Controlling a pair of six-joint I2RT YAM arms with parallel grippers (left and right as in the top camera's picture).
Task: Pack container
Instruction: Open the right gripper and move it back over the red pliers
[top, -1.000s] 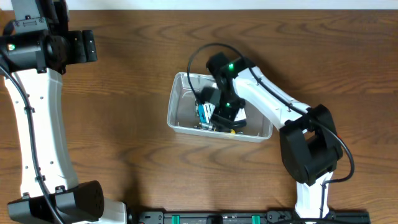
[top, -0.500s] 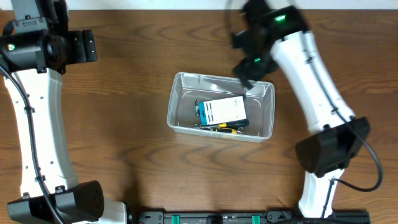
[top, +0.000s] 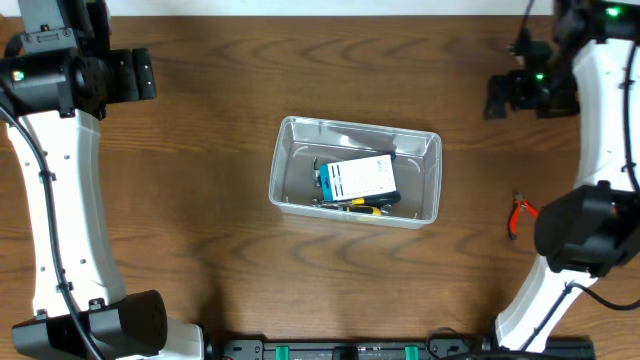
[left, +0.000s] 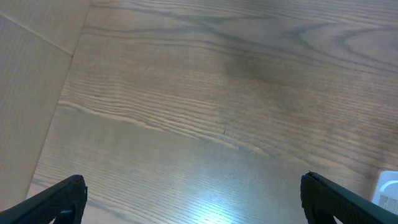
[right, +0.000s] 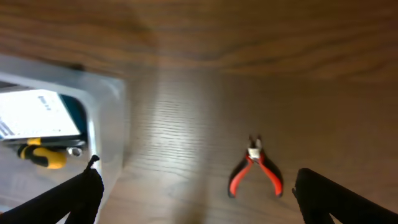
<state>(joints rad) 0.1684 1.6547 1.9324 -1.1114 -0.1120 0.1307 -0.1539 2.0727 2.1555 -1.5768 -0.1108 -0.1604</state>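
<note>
At the middle of the counter (top: 200, 220), the clear container (top: 276, 180), free now of the right arm, inside it a second ago. Up at the far right edge, the right tool (right: 196, 190), jaws wide and empty; far left, the left tool (left: 193, 196), equally wide, idle. Inside the container, a blue-and-white box (top: 358, 180) over a yellow handle (top: 362, 208): drop apparently done. Well right of it, red pliers (top: 519, 212), probably next, unobstructed.

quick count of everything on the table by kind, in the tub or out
clear plastic container: 1
blue-and-white box: 1, in the container
yellow-and-black-handled tools: 2, in the container
red-handled pliers: 1, on the table
total: at least 5
</note>
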